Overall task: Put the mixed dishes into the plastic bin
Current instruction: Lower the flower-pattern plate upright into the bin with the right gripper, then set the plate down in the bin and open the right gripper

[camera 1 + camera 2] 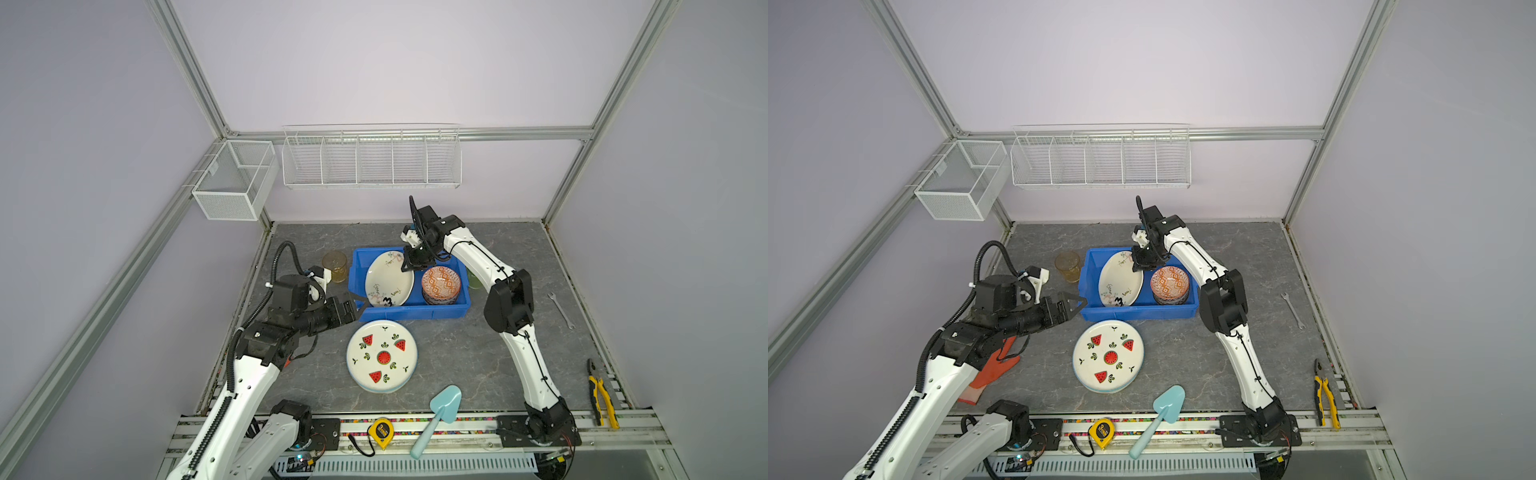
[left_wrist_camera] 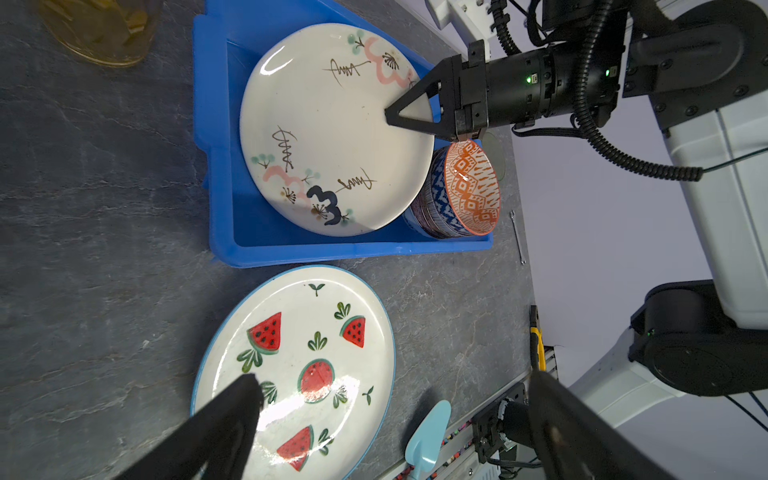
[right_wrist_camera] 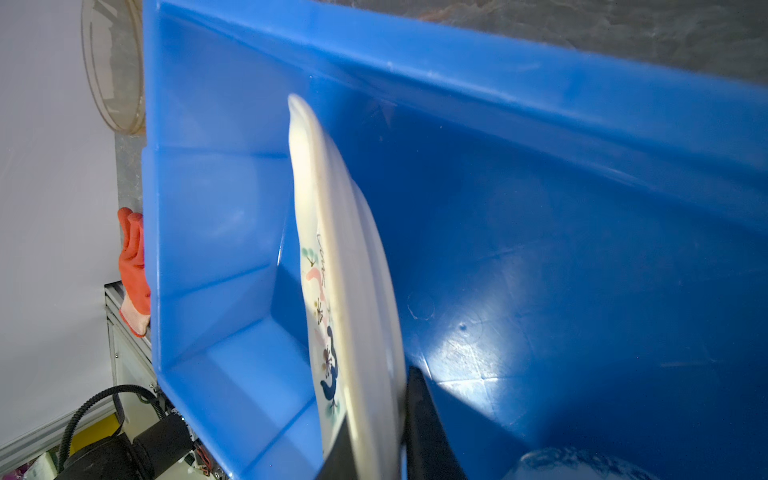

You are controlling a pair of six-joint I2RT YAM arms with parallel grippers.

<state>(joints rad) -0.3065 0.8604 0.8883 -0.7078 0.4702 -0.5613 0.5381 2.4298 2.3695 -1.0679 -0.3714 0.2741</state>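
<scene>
Aslant, cream plate in right hand

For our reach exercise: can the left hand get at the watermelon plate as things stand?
Probably yes: the open left hand hangs near the watermelon plate, nothing lies on it or between them; the right hand holds the doodle plate.

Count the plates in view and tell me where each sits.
2. The cream doodle plate leans tilted inside the blue bin, rim pinched by the right gripper. The watermelon plate lies flat on the table before the bin; another may hide beneath it.
</scene>
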